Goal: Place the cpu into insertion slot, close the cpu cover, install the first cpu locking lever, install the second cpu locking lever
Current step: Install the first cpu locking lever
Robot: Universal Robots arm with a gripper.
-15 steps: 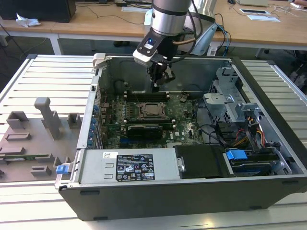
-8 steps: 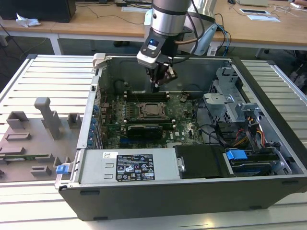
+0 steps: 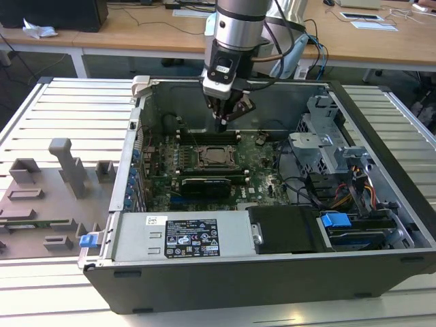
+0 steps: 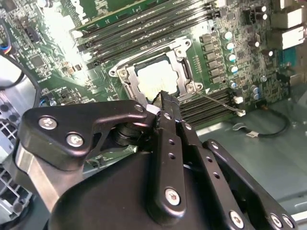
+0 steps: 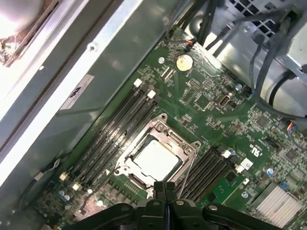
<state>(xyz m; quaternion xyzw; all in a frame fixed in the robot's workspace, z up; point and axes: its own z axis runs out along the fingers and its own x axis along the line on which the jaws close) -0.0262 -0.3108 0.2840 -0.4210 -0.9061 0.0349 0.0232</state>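
The gripper (image 5: 165,188) hung above the motherboard (image 5: 211,105) with its fingers pressed together, holding nothing. Straight beyond the fingertips lay the cpu (image 5: 156,160) — seated flat in its socket, the cpu cover (image 5: 173,138) framing it — with a thin lever (image 5: 184,168) alongside.

arm (image 3: 240,24): silver, upright, reaching straight down | wrist (image 3: 227,68): black-and-white block, facing down | gripper (image 3: 222,122): pointing down, tapering to a narrow tip | fingers (image 4: 166,102): black, pressed together tip to tip in both wrist views
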